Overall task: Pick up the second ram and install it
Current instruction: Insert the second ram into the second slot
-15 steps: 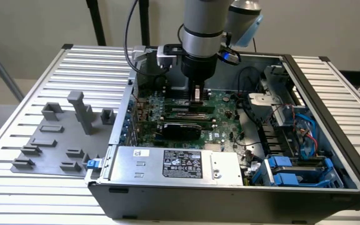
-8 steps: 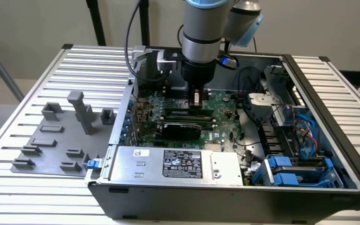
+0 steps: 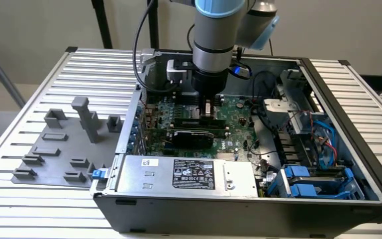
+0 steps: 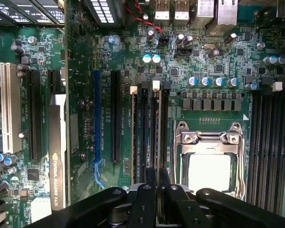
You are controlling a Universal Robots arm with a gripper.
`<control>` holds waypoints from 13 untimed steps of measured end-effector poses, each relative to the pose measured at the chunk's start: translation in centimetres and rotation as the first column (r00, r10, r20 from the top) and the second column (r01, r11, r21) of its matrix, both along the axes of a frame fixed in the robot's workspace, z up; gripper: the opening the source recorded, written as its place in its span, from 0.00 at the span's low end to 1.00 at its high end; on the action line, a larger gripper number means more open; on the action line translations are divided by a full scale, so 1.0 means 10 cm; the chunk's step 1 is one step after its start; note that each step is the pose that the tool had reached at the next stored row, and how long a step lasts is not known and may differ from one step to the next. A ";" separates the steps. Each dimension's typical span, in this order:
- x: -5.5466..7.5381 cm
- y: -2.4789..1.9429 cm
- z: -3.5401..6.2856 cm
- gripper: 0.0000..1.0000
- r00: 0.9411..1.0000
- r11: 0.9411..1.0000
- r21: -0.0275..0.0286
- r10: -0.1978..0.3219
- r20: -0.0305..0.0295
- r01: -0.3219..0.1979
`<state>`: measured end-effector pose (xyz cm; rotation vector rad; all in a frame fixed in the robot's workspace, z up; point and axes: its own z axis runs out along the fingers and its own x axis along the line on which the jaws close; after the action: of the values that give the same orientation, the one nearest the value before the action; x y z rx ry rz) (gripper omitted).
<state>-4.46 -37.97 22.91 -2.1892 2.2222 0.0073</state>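
Fingers (image 4: 152,178) of the gripper (image 4: 157,176) are pressing together on the second ram (image 4: 156,128) — standing it on edge in its black slot (image 4: 162,128) beside the chip socket (image 4: 209,161), likely for seating.

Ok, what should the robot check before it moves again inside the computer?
1. Gripper jaws closed: ok, they stand close together.
2. Ram held between the jaws: cannot tell.
3. Gripper over the slots: ok, it lines up along them.
4. White latches at the slot ends open: cannot tell.
5. Red wires away from the slots: ok.
6. Case open on top for the arm: ok.
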 end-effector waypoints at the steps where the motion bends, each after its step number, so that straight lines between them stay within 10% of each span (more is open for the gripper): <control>1: 0.00 0.000 0.000 0.13 1.000 1.000 0.000 0.000 0.000 0.000; 13: 0.01 -0.016 -0.006 0.13 1.000 1.000 -0.001 0.000 -0.003 0.000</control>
<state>-4.37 -38.14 22.86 -2.1912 2.2244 0.0100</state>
